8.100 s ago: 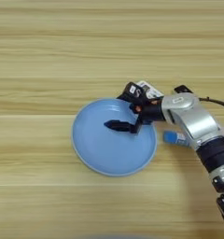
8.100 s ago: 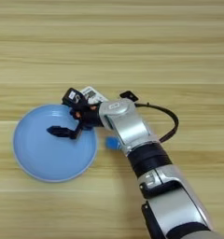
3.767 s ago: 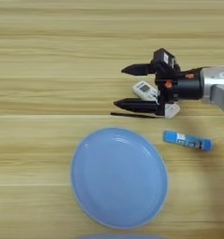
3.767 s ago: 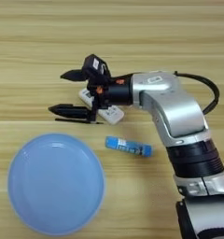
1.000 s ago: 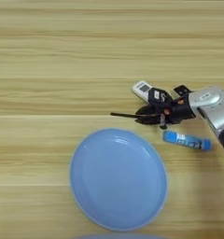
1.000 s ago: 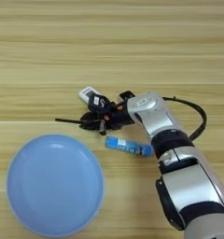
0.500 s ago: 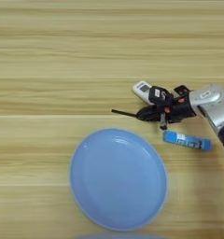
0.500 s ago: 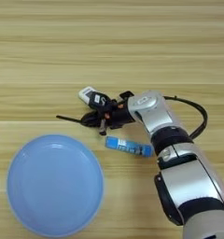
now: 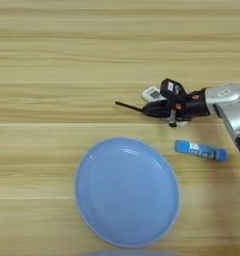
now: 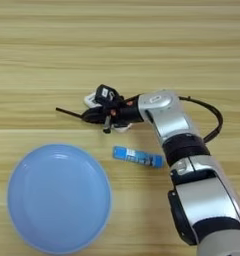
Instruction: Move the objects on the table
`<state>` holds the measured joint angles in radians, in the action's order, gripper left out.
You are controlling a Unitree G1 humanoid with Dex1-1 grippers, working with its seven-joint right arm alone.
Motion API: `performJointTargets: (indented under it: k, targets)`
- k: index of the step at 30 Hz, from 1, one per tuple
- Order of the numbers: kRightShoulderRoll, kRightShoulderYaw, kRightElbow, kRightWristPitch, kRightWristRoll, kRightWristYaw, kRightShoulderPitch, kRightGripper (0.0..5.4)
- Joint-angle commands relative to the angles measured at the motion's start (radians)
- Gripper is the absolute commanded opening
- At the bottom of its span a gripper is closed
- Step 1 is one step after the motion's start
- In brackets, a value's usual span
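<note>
Nearest, the light-blue plate (image 9: 127, 192) lies flat on the worktop (image 9: 52, 60), nothing in it. Just beyond, the blue tube (image 9: 200, 150) lies on its side, apart from the plate. Farther, the right hand (image 10: 99, 116) holds the black stick (image 9: 128, 106) low by the white remote (image 9: 151, 93), its fingers shut on the stick

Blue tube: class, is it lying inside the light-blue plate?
No, the blue tube lies on the bare table, to the right of the plate.

White remote (image 9: 152, 93) half behind fingers (image 9: 157, 109)
</note>
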<state>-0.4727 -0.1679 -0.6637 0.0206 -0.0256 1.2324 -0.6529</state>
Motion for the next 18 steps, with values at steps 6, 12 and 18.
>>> performJointTargets:
  k: [6,12,18]
  targets:
    - [-0.082,0.091,0.505,0.172,0.149,0.019,0.060,0.30]
    - [-0.126,0.087,0.796,0.282,0.217,0.039,0.197,0.30]
    - [-0.164,0.057,0.963,0.340,0.241,0.036,0.334,0.30]
